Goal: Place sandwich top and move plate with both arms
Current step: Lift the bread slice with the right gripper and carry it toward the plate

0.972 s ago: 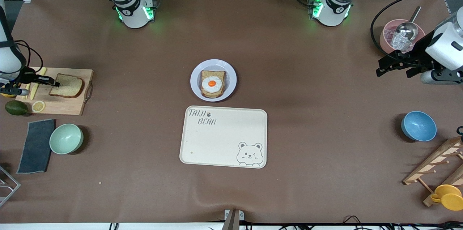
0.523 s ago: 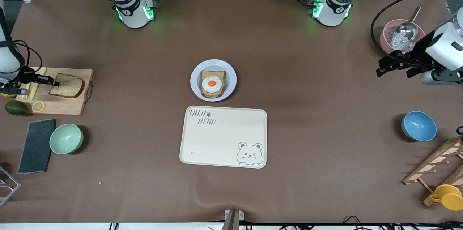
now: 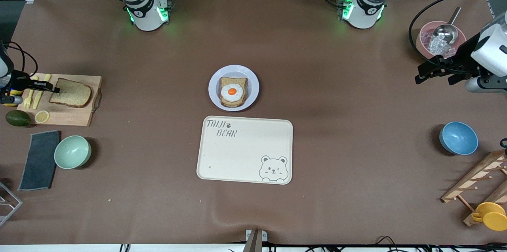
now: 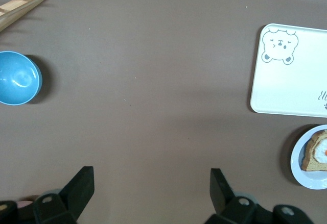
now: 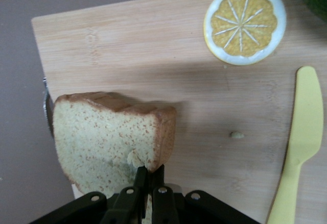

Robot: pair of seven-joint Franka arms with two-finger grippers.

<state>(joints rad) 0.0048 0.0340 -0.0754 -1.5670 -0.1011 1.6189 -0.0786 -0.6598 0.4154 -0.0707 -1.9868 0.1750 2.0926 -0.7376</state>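
**A:** Where does the job stand?

**B:** Early, I'd judge. The sandwich top (image 3: 71, 93) is at the cutting board (image 3: 75, 115), near the right arm's end of the table and well apart from the plate (image 3: 252, 95). The right gripper (image 3: 54, 90) has its jaws clamped together on one edge of the slice. In the right wrist view the slice (image 5: 110, 137) stands tilted, its crust edge raised off the wood and throwing a shadow on it, so it looks lifted at the gripped end.

**A:** And the plate?

**B:** It sits in the middle of the table, just beside the cream tray (image 3: 222, 165) and farther from the front camera than it. On it lies the lower bread slice with the fried egg (image 3: 232, 91). Nothing covers the egg, so the sandwich is not closed.

**A:** What is the left arm doing?

**B:** It waits. The left gripper (image 3: 435, 73) hangs over the table at the left arm's end, beside the pink bowl with the scoop (image 3: 425, 40), jaws spread wide with nothing between them. The left wrist view shows both fingers (image 4: 82, 183) far apart above bare table.

**A:** So what is left?

**B:** Nearly everything, as I read it: carry the slice over to the plate, lay it square on the egg, let go, then bring both grippers to the plate's rim and move it together. The tray beside it seems the likely destination, but that is a guess.
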